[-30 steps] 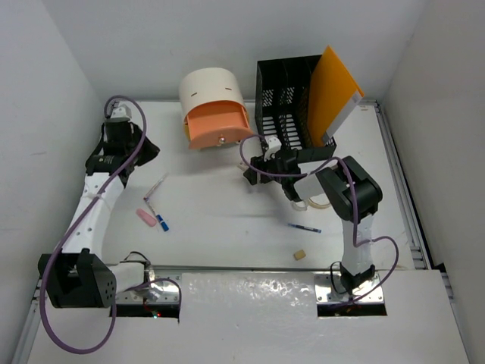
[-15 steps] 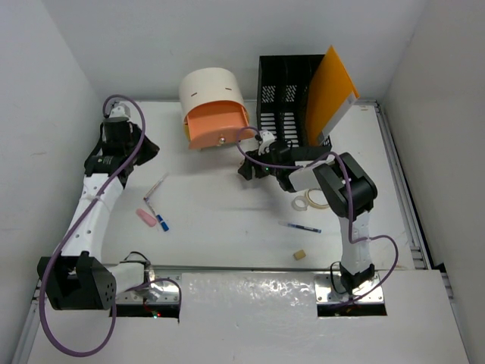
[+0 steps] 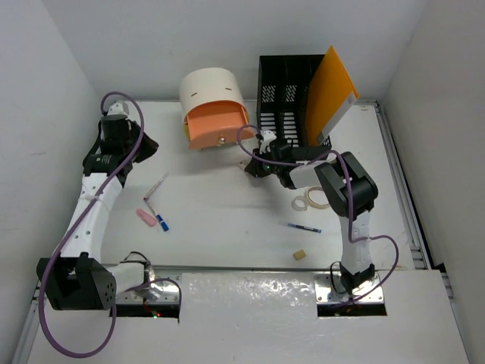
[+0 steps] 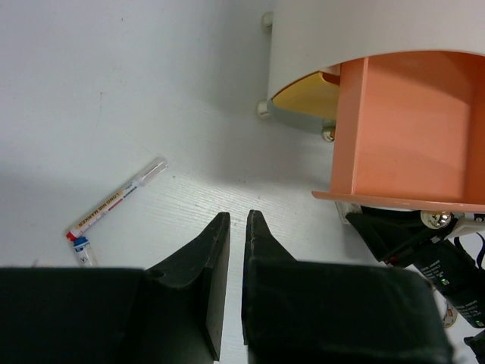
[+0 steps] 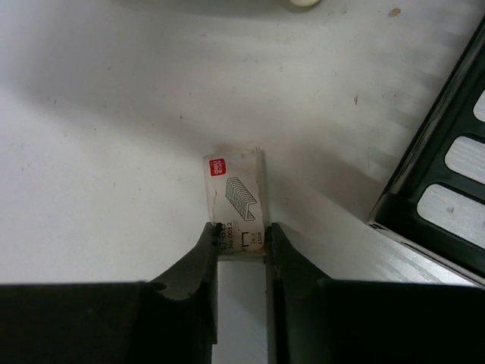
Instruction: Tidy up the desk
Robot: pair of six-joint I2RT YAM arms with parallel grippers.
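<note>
The right gripper pinches the near end of a small staple box between its two fingers, low over the desk and just beside the front corner of the black mesh file basket. The left gripper hangs above the desk's far left part with its fingers pressed almost together on nothing, a marker pen lying to one side and the orange-fronted drawer unit to the other. The white desk spreads under both arms, its foil strip along the near edge by their bases.
</note>
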